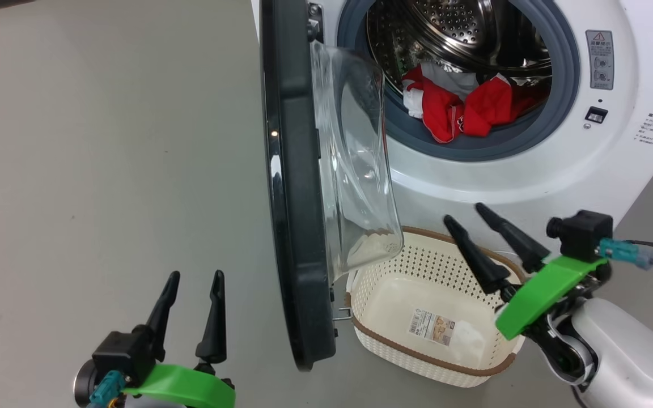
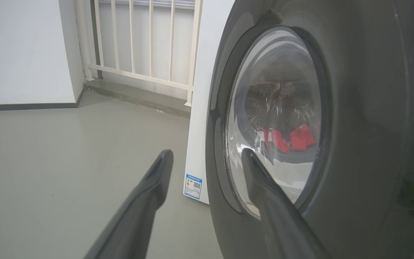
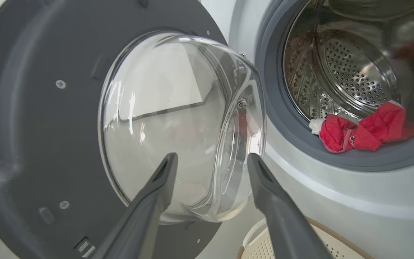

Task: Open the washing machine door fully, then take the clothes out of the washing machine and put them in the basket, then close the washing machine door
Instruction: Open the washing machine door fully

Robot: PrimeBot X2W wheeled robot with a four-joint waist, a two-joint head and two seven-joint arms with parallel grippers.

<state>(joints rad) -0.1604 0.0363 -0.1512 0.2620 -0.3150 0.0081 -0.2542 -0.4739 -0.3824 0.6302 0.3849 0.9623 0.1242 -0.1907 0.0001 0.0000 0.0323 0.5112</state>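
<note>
**STATUS: DOOR SWUNG OUT, BOTH GRIPPERS OPEN AND EMPTY**

**1. Door.** In the head view I read the washing machine door [image 1: 292, 187] as swung well out from the washing machine [image 1: 615, 158], standing almost edge-on to the camera. Its clear glass bowl [image 1: 355, 170] bulges toward the machine side. In that view the bowl's lower end overlaps the far left corner of the basket [image 1: 434, 258].

**2. Load.** The clothes [image 1: 457, 107] lie bunched at the bottom front of the steel drum [image 1: 462, 28]. They are red and white fabric, and one fold rests on the grey rubber ring [image 1: 474, 150]. I cannot read any lettering on them.

**3. Basket.** The basket stands on the floor [image 1: 105, 141] directly before the machine, below the opening and just right of the door's lower edge. I see its cream bottom and the sticker [image 1: 433, 327] on it.

**4. Left gripper.** The left gripper [image 1: 196, 275] sits at the lower left of the head view, on the outer side of the door and apart from it. Its fingers are spread and grip nothing. The left wrist view looks along them at the door's outer face. The machine's white side panel with a blue label [image 2: 193, 186] shows beyond.

**5. Right gripper.** The right gripper [image 1: 464, 212] hangs over the basket's right rim, in front of the machine's lower front panel. Its fingers stand apart with nothing between them. The right wrist view looks along them at the door's inner face and the glass bowl.
</note>
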